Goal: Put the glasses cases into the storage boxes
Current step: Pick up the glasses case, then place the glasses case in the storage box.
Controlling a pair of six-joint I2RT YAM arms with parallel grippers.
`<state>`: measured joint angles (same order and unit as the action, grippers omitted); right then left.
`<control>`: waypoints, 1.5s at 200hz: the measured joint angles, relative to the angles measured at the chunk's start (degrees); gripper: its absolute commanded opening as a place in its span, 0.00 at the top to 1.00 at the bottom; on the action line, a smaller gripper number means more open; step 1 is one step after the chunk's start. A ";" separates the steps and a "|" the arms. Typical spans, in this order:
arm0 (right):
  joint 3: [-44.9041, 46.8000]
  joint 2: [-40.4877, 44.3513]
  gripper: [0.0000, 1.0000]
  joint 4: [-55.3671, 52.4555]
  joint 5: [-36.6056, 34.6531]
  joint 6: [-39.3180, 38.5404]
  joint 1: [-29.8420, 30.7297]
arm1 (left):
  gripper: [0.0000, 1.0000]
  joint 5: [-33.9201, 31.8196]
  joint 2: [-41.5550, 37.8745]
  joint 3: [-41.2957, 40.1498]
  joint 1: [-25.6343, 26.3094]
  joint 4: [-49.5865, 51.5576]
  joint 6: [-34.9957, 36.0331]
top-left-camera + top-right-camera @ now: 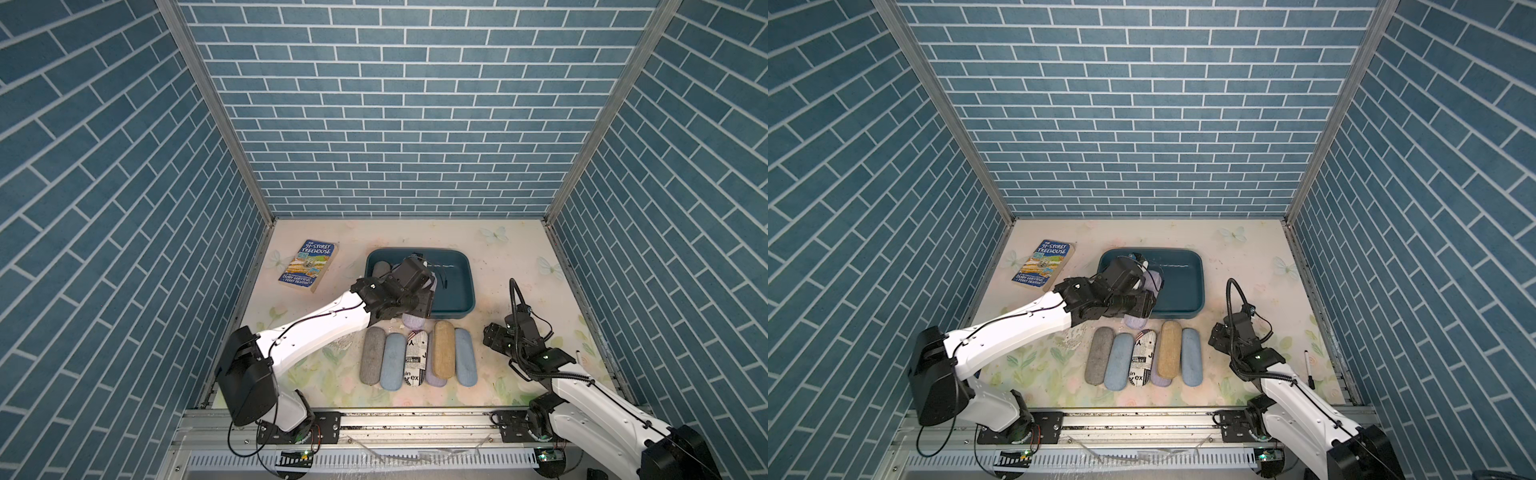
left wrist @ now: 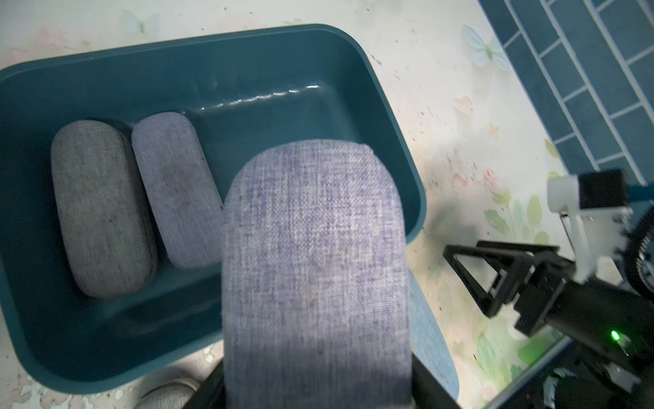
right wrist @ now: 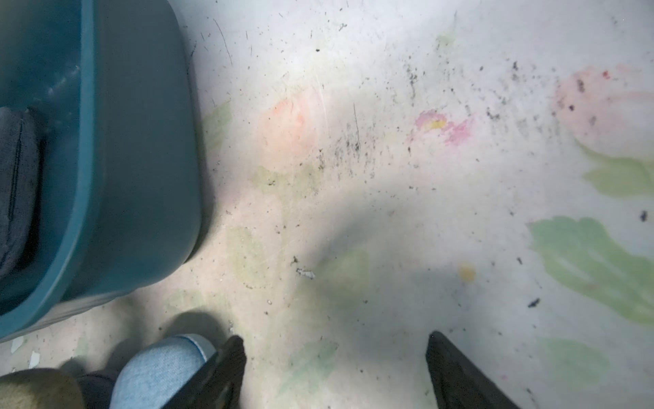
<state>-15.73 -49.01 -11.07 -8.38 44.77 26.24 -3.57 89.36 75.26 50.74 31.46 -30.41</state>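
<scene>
Placement of a lavender case [image 2: 315, 265] into the storage tub [image 2: 247, 56] is the step in hand. Clock bearings are taken on the bench [image 1: 519, 257] as seen from above, twelve toward the back wall.

Left arm: extended from its base at seven o'clock toward the centre, with the wrist over the tub's six o'clock wall. The left gripper [image 1: 424, 299] has its jaws clenched on the lavender case at its near end. The free end projects past the rim, above the tub floor and clear of it.

Tub contents: a grey case [image 2: 102, 209] and a second lavender case [image 2: 177, 191] lie side by side at the nine o'clock end. The three o'clock half is bare.

Next move, in my judgement: lower the case onto the floor just to the three o'clock side of the second lavender case, parallel to it, and only then release. Letting go from this height risks the case landing on the rim or on its neighbour.

Right arm: folded at the four o'clock side. The right gripper [image 3: 334, 357] hangs low over bare bench, jaws parted with nothing between them.

Outstanding: the row at six o'clock of the tub, including a newspaper-print case [image 1: 415, 359] and a tan case [image 1: 444, 349]. The task is at an early stage.
</scene>
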 measured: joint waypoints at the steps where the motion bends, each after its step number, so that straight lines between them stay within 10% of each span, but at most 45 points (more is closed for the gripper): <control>1: 0.00 0.00 0.18 0.00 -0.02 0.00 0.00 | 0.34 0.00 0.17 0.09 -0.09 -0.04 0.00; 105: -0.26 2.56 0.18 -1.81 -0.37 -0.02 0.00 | 0.34 -7.65 24.76 14.16 -5.35 -3.13 -3.15; 300: -1.64 6.01 0.18 -5.55 -1.53 -0.04 0.00 | 0.31 -10.73 35.41 20.85 -7.39 -4.61 -5.18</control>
<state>-17.37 -43.00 -16.62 -9.91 44.73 26.24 -14.31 124.77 96.12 43.35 26.85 -35.59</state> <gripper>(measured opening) 0.816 0.688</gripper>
